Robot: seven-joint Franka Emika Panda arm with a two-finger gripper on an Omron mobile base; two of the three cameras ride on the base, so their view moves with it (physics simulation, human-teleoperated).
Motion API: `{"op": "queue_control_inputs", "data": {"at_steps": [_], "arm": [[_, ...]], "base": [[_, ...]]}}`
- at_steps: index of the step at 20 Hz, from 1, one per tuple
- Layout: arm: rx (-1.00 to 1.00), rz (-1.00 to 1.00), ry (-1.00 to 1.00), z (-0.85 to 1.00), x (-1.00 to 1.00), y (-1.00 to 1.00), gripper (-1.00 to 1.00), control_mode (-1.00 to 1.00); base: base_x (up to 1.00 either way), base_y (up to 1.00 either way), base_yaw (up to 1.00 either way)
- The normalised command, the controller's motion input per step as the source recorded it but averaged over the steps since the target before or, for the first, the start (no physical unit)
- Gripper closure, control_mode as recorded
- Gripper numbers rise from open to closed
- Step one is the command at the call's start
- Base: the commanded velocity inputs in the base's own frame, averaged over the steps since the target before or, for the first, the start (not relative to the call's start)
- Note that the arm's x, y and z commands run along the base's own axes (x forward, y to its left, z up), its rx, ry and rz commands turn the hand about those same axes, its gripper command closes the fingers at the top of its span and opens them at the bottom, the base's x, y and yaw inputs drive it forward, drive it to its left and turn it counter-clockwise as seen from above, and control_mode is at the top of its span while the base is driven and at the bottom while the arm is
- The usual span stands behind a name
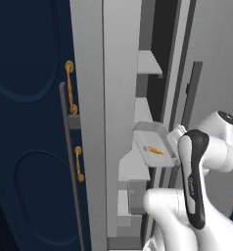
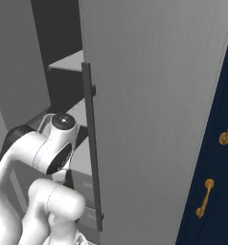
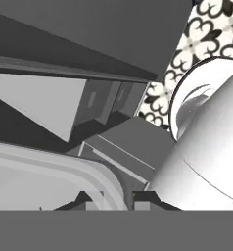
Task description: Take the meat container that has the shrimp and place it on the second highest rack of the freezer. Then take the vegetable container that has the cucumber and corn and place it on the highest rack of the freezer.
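The meat container (image 1: 154,145) with the shrimp (image 1: 155,150) hangs at the open freezer (image 1: 122,98), level with its second highest rack (image 1: 144,112) but not yet resting on it; the gripper (image 3: 113,198) is pinched tight on the container's rim; the vegetable step remains; a navy cabinet (image 1: 30,122) flanks the freezer.
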Motion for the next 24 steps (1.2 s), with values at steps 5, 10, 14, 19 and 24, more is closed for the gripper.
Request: {"op": "queue_control_inputs", "data": {"at_steps": [5, 10, 14, 19, 24], "arm": [[0.0, -0.12, -0.1, -0.33, 0.65, 0.44, 1.0, -1.0], [0.0, -0.16, -0.06, -0.36, 0.81, 0.22, 1.0, -1.0], [0.0, -0.19, -0.05, -0.27, 0.82, 0.0, 1.0, -1.0], [0.0, -0.13, -0.12, -0.01, 0.61, 0.12, 1.0, -1.0], [0.0, -0.1, -0.13, 0.11, 0.45, 0.0, 1.0, -1.0]], "base": [[0.0, 0.0, 0.0], [0.0, 0.0, 0.0], [0.0, 0.0, 0.0], [0.0, 0.0, 0.0], [0.0, 0.0, 0.0]]}}
